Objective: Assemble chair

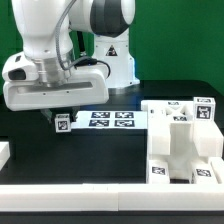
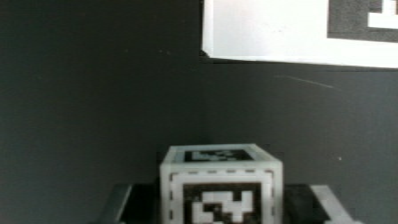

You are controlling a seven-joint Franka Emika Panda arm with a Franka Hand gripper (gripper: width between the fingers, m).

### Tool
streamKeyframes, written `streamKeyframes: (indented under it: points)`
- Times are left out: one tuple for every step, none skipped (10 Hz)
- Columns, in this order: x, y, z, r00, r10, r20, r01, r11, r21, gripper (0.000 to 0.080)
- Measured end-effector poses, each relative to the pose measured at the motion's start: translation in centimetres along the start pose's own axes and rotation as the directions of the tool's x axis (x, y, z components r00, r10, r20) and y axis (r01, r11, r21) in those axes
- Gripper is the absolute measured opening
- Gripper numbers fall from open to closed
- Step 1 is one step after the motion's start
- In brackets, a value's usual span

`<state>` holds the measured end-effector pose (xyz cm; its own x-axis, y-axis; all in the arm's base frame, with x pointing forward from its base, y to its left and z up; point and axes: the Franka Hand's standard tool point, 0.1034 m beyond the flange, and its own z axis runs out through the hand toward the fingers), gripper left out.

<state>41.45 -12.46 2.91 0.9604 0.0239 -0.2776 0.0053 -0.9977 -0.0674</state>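
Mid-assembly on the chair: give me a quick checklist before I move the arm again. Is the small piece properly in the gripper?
1. Small white plastic block with black-and-white tags sits between the gripper fingers: ok.
2. Block centred and upright in the wrist view: ok.
3. Firm pinch on the block: ok.
4. Block lifted off the black table: cannot tell.
5. Partly built white chair assembly stands apart, at the exterior view's right: ok.
6. Flat white marker board lies close beside the gripper; sideways clearance: cannot tell.

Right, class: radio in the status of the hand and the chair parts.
Hand shut on a tagged white chair piece. Part-built chair on the exterior view's right. Marker board close behind.
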Motion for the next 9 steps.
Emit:
streamKeyframes:
  points:
    - [0.0, 0.0, 0.0, 1.000, 0.000, 0.000, 0.000, 1.000, 0.000, 0.0284]
    - [0.0, 0.0, 0.0, 1.000, 0.000, 0.000, 0.000, 1.000, 0.000, 0.0284]
    - [0.0, 0.0, 0.0, 1.000, 0.000, 0.000, 0.000, 1.000, 0.000, 0.0284]
    - [0.5, 0.4, -0.1, 1.000, 0.002, -0.002, -0.002, 1.000, -0.004, 0.0284]
    - [0.7, 0.7, 0.5, 1.000, 0.000, -0.018, 0.000, 1.000, -0.023, 0.0284]
    - [0.6, 0.9, 1.1, 1.000, -0.002, -0.018, 0.001, 0.999, -0.033, 0.0284]
    - [0.6, 0.8, 1.5, 1.000, -0.004, -0.011, 0.003, 0.999, -0.035, 0.0284]
    - [0.7, 0.8, 1.4, 1.000, -0.005, -0.011, 0.004, 0.999, -0.036, 0.0284]
    - [0.7, 0.8, 1.4, 1.000, -0.004, -0.010, 0.004, 0.999, -0.036, 0.0284]
